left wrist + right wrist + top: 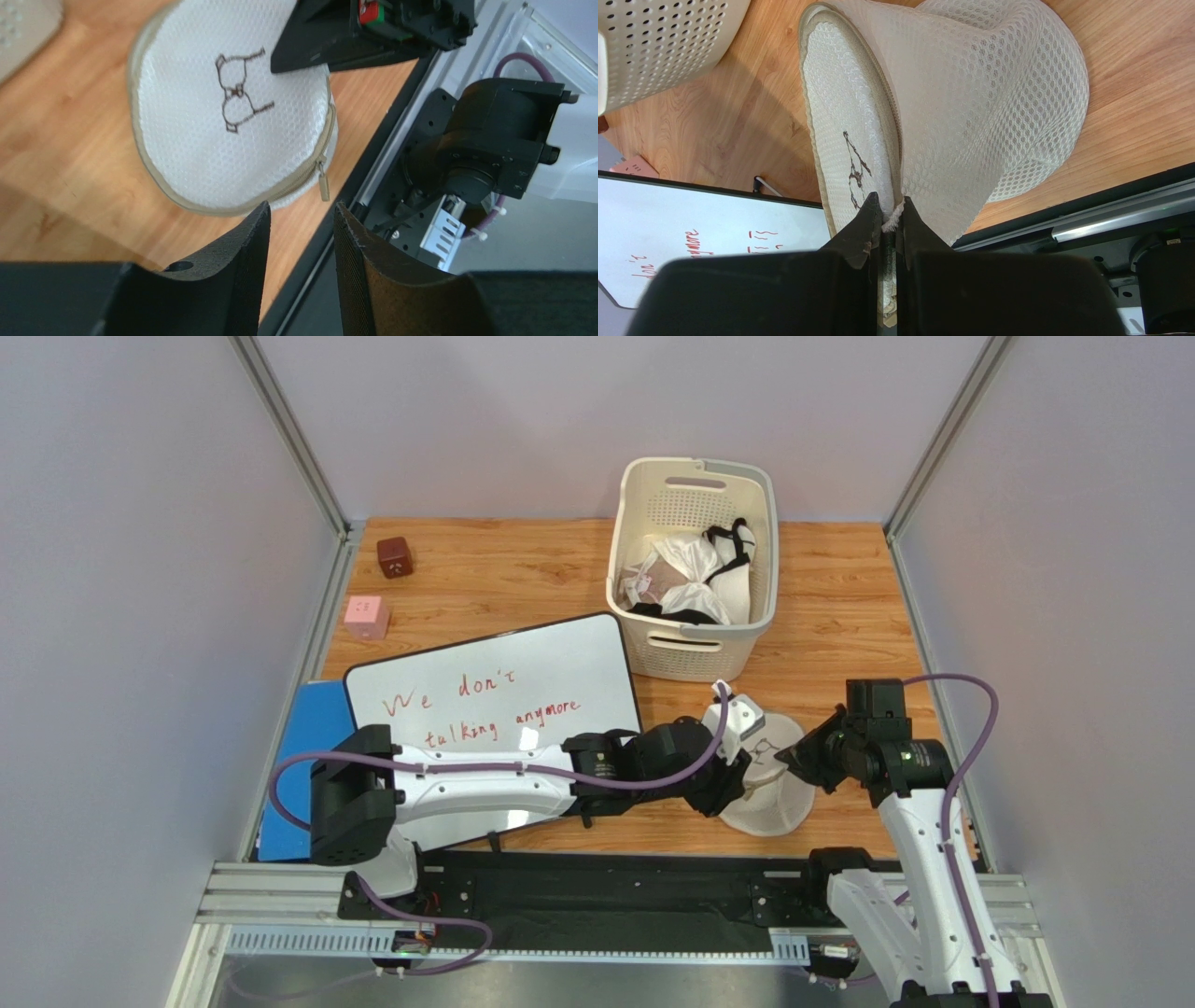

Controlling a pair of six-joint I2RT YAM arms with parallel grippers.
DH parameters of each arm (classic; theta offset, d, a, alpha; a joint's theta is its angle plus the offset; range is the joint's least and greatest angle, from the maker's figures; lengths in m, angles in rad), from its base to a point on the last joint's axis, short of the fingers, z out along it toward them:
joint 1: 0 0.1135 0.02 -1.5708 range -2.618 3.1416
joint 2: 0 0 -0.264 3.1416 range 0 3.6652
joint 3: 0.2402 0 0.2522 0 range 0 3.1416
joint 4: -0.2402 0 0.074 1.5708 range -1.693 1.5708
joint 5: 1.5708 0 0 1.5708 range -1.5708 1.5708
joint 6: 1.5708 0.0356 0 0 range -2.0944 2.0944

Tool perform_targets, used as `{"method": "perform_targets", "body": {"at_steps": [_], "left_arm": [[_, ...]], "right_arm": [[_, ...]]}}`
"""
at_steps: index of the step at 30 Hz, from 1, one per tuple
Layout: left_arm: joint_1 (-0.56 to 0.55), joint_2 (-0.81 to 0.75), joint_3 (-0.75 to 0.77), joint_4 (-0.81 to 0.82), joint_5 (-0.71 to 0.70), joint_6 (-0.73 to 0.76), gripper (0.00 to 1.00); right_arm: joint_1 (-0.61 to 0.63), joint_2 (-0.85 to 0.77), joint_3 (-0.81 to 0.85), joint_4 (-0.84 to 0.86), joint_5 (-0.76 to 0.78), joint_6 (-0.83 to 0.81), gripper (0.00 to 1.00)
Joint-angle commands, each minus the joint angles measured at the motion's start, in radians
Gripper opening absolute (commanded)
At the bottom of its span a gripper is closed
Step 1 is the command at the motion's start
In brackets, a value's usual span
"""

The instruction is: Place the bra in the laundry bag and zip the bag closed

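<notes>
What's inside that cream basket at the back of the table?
Crumpled white clothes and a black-strapped garment lie in the basket. Whatever sits beneath them is covered, so the bottom cannot be seen.

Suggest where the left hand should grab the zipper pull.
Pinch the metal zipper pull across its flat faces, straight ahead from the open left hand. It dangles free off the laundry bag rim, clear of mesh; right hand pins the bag.

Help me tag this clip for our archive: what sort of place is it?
Likely a robot lab cell, not a home: grey partition walls box in a wooden table, with arms bolted to a metal rail.
</notes>
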Motion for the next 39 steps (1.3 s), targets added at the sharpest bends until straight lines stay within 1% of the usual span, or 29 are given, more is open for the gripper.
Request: {"method": "perform_targets", "body": {"at_steps": [1,2,5,8,10,12,16,19,25,29,33,34,36,37,39], "left_arm": [[0.0,0.022,0.094,-0.082,0.048,-0.113,0.46],[0.0,0.028,0.12,-0.119,0.048,-0.135,0.48],[0.002,0.048,0.143,-0.144,0.076,-0.158,0.53],[0.002,0.074,0.166,-0.179,0.074,-0.209,0.55],[0.003,0.099,0.183,-0.19,0.097,-0.239,0.56],[0.003,0.116,0.207,-0.217,0.099,-0.273,0.54],[0.003,0.142,0.235,-0.262,0.089,-0.292,0.52],[0.003,0.168,0.264,-0.288,0.083,-0.308,0.49],[0.003,0.219,0.321,-0.337,0.054,-0.325,0.43],[0.003,0.252,0.365,-0.385,0.022,-0.328,0.42],[0.003,0.269,0.387,-0.415,-0.021,-0.33,0.36],[0.003,0.271,0.393,-0.432,-0.035,-0.331,0.32],[0.003,0.269,0.395,-0.446,-0.074,-0.321,0.28],[0.003,0.269,0.395,-0.457,-0.096,-0.31,0.19],[0.005,0.274,0.405,-0.492,-0.134,-0.275,0.12]], "right_arm": [[0.002,0.001,0.036,-0.007,0.045,0.052,0.0],[0.002,0.004,0.039,-0.01,0.047,0.053,0.0],[0.002,0.01,0.044,-0.008,0.042,0.052,0.01],[0.002,0.006,0.03,-0.007,0.038,0.059,0.01],[0.002,0.007,0.024,-0.007,0.035,0.059,0.01],[0.004,0.004,0.021,-0.007,0.038,0.059,0.01],[0.004,0.006,0.025,-0.005,0.036,0.059,0.02],[0.002,0.006,0.028,-0.007,0.035,0.056,0.02],[0.002,0.004,0.019,-0.005,0.026,0.059,0.01],[0.002,0.001,0.016,-0.005,0.024,0.059,0.01],[0.004,-0.002,0.014,-0.005,0.015,0.059,0.01],[0.002,-0.003,0.014,-0.004,0.013,0.055,0.01],[0.002,-0.005,0.011,-0.007,0.006,0.046,0.0],[0.002,-0.008,0.007,-0.008,0.0,0.041,0.0],[0.002,-0.014,0.001,-0.005,-0.019,0.015,0.0]]}}
